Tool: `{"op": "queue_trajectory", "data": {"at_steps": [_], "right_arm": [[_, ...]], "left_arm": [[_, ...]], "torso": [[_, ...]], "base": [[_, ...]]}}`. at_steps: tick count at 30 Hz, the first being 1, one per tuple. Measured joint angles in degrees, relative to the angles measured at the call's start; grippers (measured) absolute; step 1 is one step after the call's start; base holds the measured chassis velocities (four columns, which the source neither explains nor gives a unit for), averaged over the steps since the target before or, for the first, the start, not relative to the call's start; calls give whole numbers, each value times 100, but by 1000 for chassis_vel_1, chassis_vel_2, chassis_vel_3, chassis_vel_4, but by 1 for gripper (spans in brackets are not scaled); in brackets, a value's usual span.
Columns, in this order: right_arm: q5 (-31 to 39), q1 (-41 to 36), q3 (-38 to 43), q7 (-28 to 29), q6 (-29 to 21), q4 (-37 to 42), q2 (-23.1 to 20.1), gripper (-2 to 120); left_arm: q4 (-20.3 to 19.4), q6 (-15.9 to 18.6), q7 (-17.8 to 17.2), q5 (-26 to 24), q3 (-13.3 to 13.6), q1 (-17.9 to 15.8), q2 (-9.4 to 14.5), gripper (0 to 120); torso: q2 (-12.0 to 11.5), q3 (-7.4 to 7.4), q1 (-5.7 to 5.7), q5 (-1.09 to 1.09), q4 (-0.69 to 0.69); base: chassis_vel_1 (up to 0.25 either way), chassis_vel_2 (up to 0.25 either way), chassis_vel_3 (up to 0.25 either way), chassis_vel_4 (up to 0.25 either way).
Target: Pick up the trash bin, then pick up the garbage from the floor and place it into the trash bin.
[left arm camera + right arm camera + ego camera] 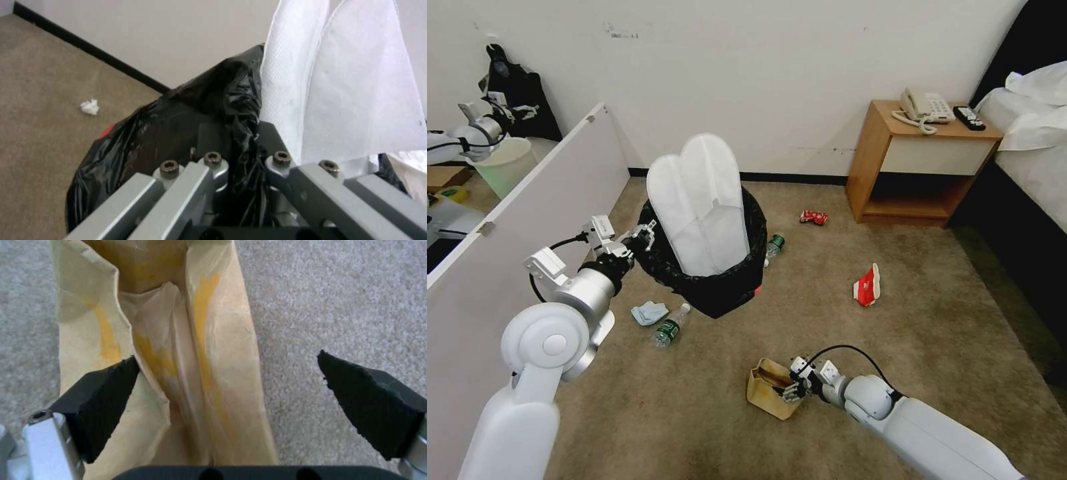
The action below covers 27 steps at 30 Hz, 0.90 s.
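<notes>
My left gripper (644,237) is shut on the rim of the trash bin (714,283), which is draped in a black bag (178,113). A speck of the bin's red wall (106,132) shows. Two flat white slippers (700,200) stand upright in the bin. My right gripper (228,357) is open low over the carpet, one pad (102,396) on the brown paper bag (770,387) and the other beside it. On the floor lie a bottle (670,325), a blue mask (649,312), a second bottle (774,245), a red can (813,217), a red-white carton (867,285) and a paper wad (90,106).
A wooden nightstand (920,167) with a telephone stands at the back right, next to a bed (1034,133). A white panel (527,220) runs along the left, with a pale bucket (504,163) behind it. The red can and a bottle lie on the carpet between the bin and the nightstand.
</notes>
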Motion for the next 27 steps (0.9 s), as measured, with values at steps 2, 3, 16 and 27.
{"op": "queue_trajectory", "data": {"at_steps": [2,3,16,27], "right_arm": [[-2,25,-17,-29,13,-71,26,100],[-6,31,-18,-30,19,-108,37,96],[40,81,2,-196,221,-346,75,55],[17,106,38,-223,307,-357,84,13]], "left_arm": [[15,-7,9,9,12,0,-9,4],[24,-8,10,12,17,-2,-12,4],[98,-11,13,25,86,-72,-19,4],[119,-13,13,32,116,-86,-13,4]], "torso": [[0,0,0,0,0],[0,0,0,0,0],[0,0,0,0,0],[0,0,0,0,0]], "base": [[0,0,0,0],[0,0,0,0],[0,0,0,0],[0,0,0,0]]}}
